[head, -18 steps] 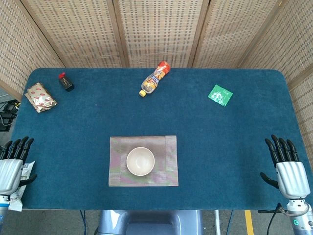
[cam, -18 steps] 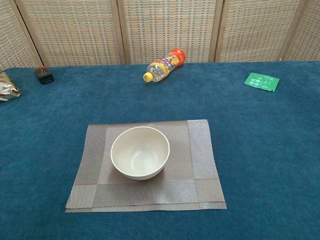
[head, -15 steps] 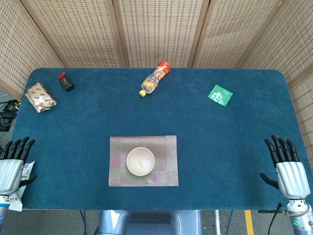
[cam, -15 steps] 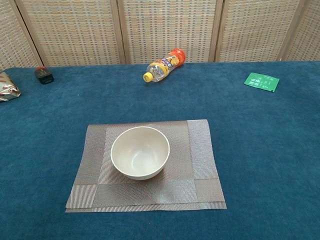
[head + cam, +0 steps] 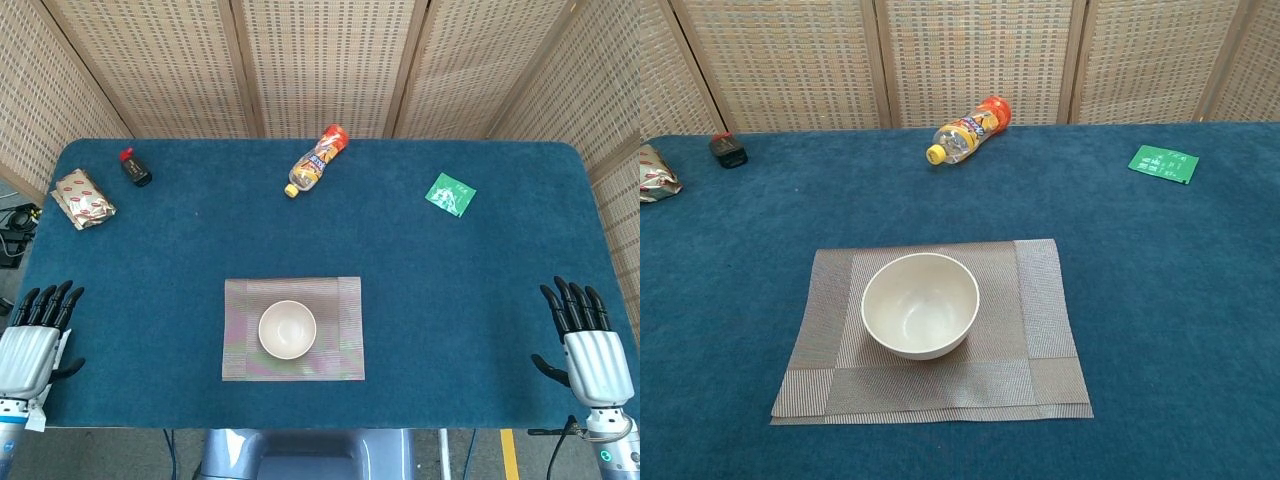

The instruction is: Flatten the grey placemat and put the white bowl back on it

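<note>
The grey placemat (image 5: 340,340) (image 5: 1045,310) lies near the table's front middle, and it looks folded, with a doubled edge along its front. A white bowl (image 5: 287,329) (image 5: 920,304) stands upright on the mat's centre, empty. My left hand (image 5: 32,342) hovers at the table's front left corner, fingers spread, holding nothing. At the front right corner my right hand (image 5: 584,340) is likewise spread and empty. Both hands are far from the mat. Neither hand shows in the chest view.
A plastic bottle (image 5: 318,159) (image 5: 967,129) lies on its side at the back middle. A green packet (image 5: 451,194) (image 5: 1163,163) sits back right. A small black bottle (image 5: 134,167) (image 5: 728,150) and a foil snack pack (image 5: 83,197) (image 5: 655,172) lie back left.
My left hand has shifted a little to the right, over the table's edge. The right hand, bowl and mat have stayed put.
</note>
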